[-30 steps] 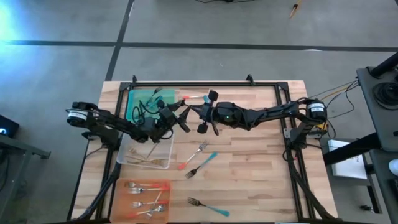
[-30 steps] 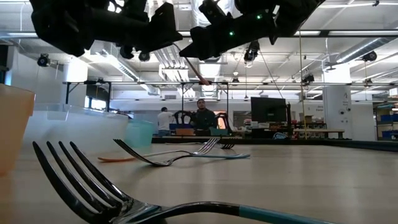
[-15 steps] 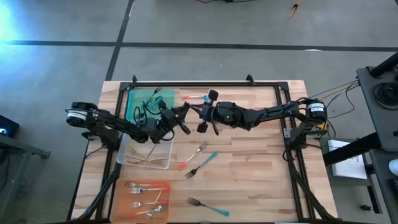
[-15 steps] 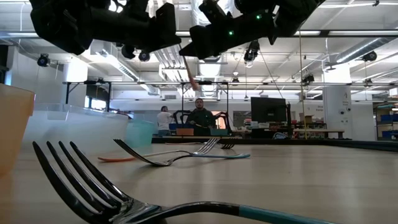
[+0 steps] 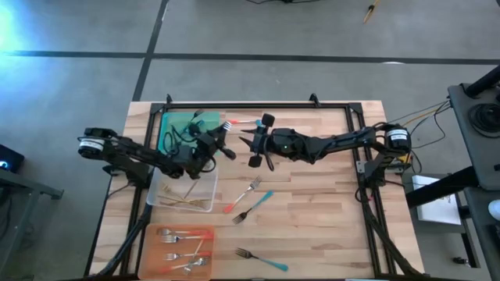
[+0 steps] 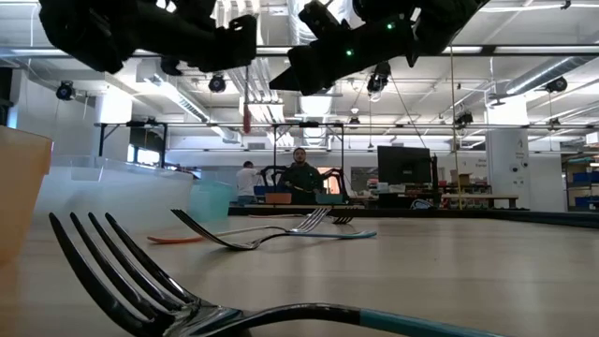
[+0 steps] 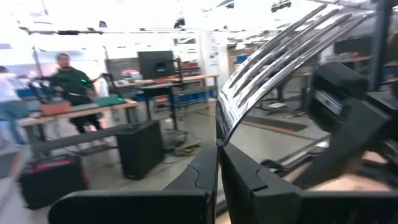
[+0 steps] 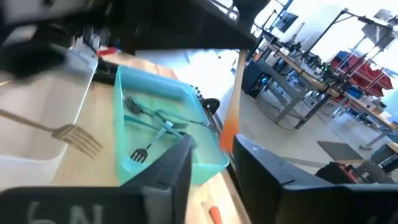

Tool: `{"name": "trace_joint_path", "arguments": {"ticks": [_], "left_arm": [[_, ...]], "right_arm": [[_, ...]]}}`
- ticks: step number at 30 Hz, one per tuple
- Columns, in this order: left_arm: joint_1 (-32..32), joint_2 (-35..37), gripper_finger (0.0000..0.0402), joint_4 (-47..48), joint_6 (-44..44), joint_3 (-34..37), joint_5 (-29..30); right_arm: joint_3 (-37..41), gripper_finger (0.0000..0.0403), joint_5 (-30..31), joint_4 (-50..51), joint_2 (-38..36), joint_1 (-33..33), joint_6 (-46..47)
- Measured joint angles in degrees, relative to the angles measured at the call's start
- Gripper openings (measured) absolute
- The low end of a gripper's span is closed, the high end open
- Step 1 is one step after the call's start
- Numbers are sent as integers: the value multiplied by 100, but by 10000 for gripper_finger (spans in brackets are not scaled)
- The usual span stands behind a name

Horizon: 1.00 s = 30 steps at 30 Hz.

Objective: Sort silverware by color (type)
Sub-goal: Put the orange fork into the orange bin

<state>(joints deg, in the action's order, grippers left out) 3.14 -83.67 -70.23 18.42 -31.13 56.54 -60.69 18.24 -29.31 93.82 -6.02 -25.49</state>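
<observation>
Since a moment ago a red-handled fork has passed from the right claw to the left claw: the left claw's fingers are now clamped on it above the middle of the table, tines pointing away, while the right claw's fingers have parted and let go. The sorting looks partly done. The green tray at the back holds blue-handled forks, the clear tray beside it holds gold forks, and the orange tray at the front holds several red-handled forks. Still loose on the table are a red fork and a blue fork lying together near the middle, another blue fork at the front edge, and a red fork at the back.
</observation>
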Motion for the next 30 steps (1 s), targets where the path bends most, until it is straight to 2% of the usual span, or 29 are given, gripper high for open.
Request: {"name": "trace_joint_path", "arguments": {"ticks": [3, 7, 11, 14, 15, 17, 20, 23, 25, 27, 30], "left_arm": [[128, 429, 1, 500, 208, 38, 271], [669, 1240, 1, 2340, -110, 26, 755], [1513, 2191, 1, 4746, -1278, -305, 798], [2168, 2750, 1, 7136, -2825, -911, 528], [2341, 2865, 1, 8047, -3532, -1170, 306], [2590, 2943, 0, 9665, -5132, -1726, -509], [2879, 2791, 0, 11389, -7247, -2432, -1977], [3267, 2383, 0, 12093, -8506, -2871, -3125], [3520, 2059, 0, 12246, -8964, -3083, -3767], [3819, 1724, 0, 12237, -9337, -3260, -4272], [4299, 1153, 0, 12267, -9584, -3541, -4701]], "right_arm": [[-2, 128, 45, 234, -6, -11, 82], [-2, 135, 395, 878, -8, -49, 141], [-2, 129, 491, 1466, -6, -171, 352], [-2, 124, 494, 1683, -6, -304, 735], [-2, 123, 494, 1714, -6, -348, 867], [-2, 120, 494, 1717, -6, -436, 1133], [-2, 116, 490, 1708, -6, -536, 1423], [-2, 114, 488, 1714, -4, -588, 1649], [-2, 113, 486, 1711, -4, -603, 1736], [-2, 114, 486, 1713, -3, -603, 1805], [-2, 112, 477, 1713, 0, -603, 1814]]}}
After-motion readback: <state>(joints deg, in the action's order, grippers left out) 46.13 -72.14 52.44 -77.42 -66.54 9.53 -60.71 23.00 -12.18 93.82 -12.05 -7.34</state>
